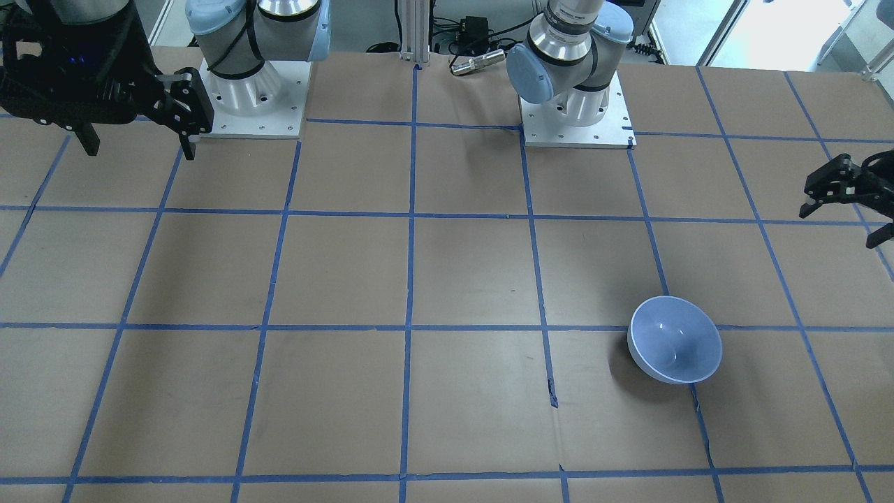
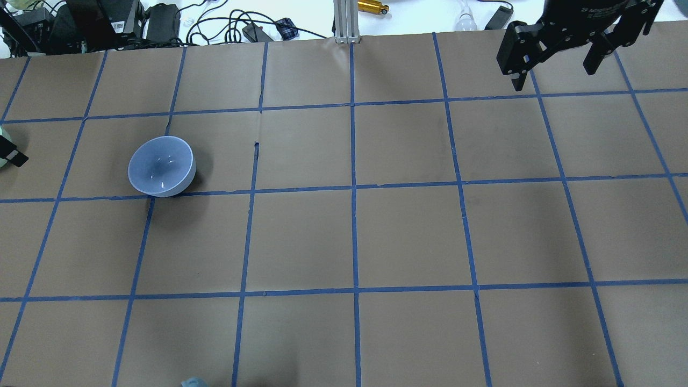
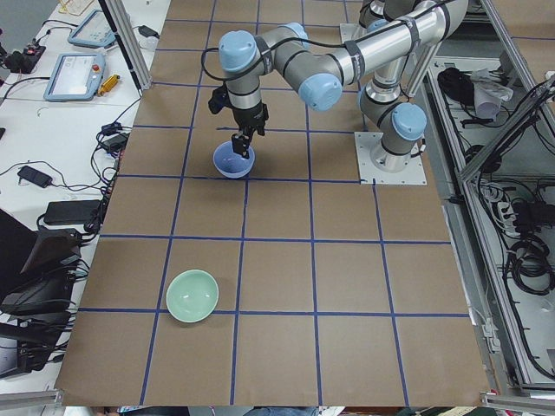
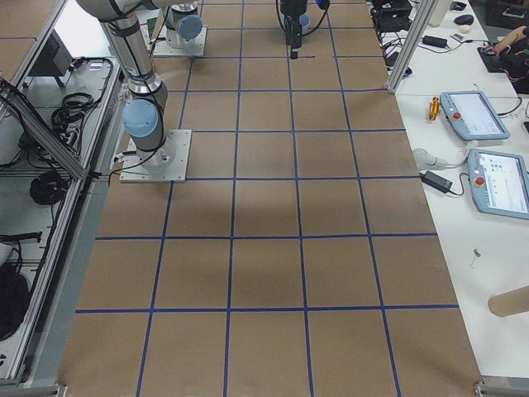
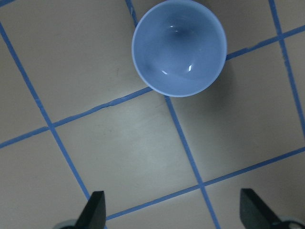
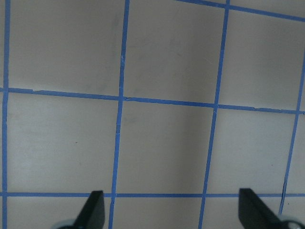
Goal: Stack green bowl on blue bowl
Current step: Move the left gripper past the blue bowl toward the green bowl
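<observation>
The green bowl (image 3: 192, 295) is seen upright, mouth up, on the table (image 3: 277, 277) near its left end. It is shown whole only in the left-side view. The blue bowl (image 1: 675, 339) is set well apart from it, further in along the table, also upright and empty. Nothing has been stacked yet.

The left gripper (image 5: 171, 192) is held high above the table with its fingers spread wide and nothing between them. In its wrist view only the blue bowl is caught, so the green bowl is judged to lie outside that view, toward the table's left end. The right gripper (image 6: 169, 192) is likewise open and empty, over bare squares at the opposite side.

The left arm is judged much the nearer. As the bowl is round, no long axis need be matched; a grasp on its rim is called for.
</observation>
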Robot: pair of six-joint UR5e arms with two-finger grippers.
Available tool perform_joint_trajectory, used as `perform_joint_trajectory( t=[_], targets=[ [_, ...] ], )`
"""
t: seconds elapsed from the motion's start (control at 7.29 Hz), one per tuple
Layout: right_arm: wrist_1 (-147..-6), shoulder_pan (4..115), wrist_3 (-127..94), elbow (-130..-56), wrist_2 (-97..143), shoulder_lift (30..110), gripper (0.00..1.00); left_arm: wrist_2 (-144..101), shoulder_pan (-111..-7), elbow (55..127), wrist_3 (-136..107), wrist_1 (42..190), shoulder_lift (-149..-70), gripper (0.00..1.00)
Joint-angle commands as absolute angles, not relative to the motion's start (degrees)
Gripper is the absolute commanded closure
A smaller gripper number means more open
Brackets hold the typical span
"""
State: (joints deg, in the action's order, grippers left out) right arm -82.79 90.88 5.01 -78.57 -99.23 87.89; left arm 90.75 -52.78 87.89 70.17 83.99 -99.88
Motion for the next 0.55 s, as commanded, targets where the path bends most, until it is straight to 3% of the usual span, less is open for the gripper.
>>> perform_joint_trajectory(
  t=[0.0, 0.41],
  targets=[
    [-82.79, 90.88, 5.01, -78.57, -99.23, 87.89, 0.00, 86.76, -45.12, 86.84, 83.46, 78.42, -105.62, 0.00],
    [-82.79, 90.88, 5.01, -78.57, -99.23, 87.89, 0.00, 87.36, -40.08, 76.52, 101.46, 75.32, -115.89, 0.00]
  ],
)
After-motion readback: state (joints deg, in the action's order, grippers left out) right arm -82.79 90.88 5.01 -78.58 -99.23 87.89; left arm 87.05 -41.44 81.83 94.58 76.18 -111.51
